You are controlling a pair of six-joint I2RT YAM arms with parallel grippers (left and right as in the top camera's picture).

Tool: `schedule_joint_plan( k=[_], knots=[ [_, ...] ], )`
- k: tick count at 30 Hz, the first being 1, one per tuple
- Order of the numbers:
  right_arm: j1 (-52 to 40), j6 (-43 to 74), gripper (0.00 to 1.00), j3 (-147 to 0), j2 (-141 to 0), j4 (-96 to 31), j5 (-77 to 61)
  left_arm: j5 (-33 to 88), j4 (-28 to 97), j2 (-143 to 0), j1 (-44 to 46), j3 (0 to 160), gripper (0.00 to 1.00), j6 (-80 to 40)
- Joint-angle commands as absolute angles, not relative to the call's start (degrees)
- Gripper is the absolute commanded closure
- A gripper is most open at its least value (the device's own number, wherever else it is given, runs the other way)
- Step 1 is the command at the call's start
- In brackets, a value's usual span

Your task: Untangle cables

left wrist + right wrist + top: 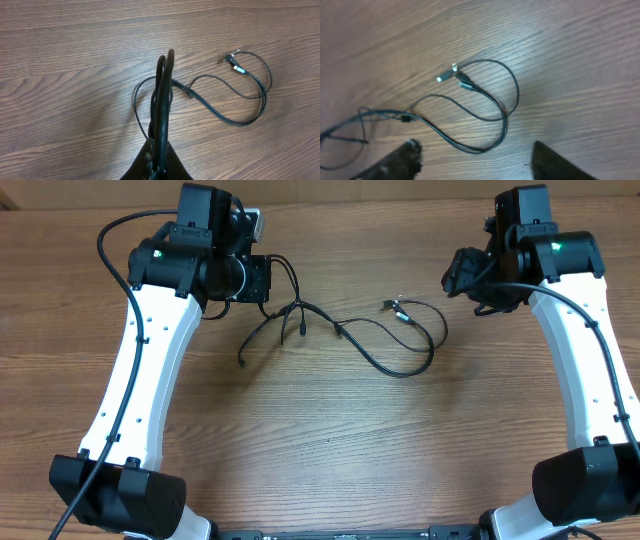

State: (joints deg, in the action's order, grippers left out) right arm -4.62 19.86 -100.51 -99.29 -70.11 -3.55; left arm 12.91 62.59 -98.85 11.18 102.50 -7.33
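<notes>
From overhead, the left arm (pixel 200 265) and right arm (pixel 500 275) each cover their own jaws. The cables (pixel 340 331) vanish under the left one. The left wrist view crops the left jaws at its bottom edge, and the spot where they pinch the strands is too dark to count them. The right wrist view is soft; it crops the right jaws below, and the cables leave its edge to their left. The plugs (pixel 400 308) are too small to identify.

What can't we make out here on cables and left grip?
- Left wrist: how many cables the left gripper pinches; loop at lens dark, blurred.
- Overhead: its fingertips, hidden under the left arm.
- Right wrist: cables run off left edge, blurred there.
- Plug ends: type too small in every view.
</notes>
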Motion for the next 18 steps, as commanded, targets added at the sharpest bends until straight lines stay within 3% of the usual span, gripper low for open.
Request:
schedule_joint_plan(
  k=[1,18],
  knots=[
    [-4.73,21.23,0.27,-100.05,-99.46,-69.89,-2.61,13.74,61.93,-99.29,10.90,102.80,0.96,-6.68],
    [-4.75,21.26,0.14,-100.05,-99.46,-70.85,-4.19,13.56,60.36,-99.29,10.90,102.80,0.96,-5.08]
  ],
)
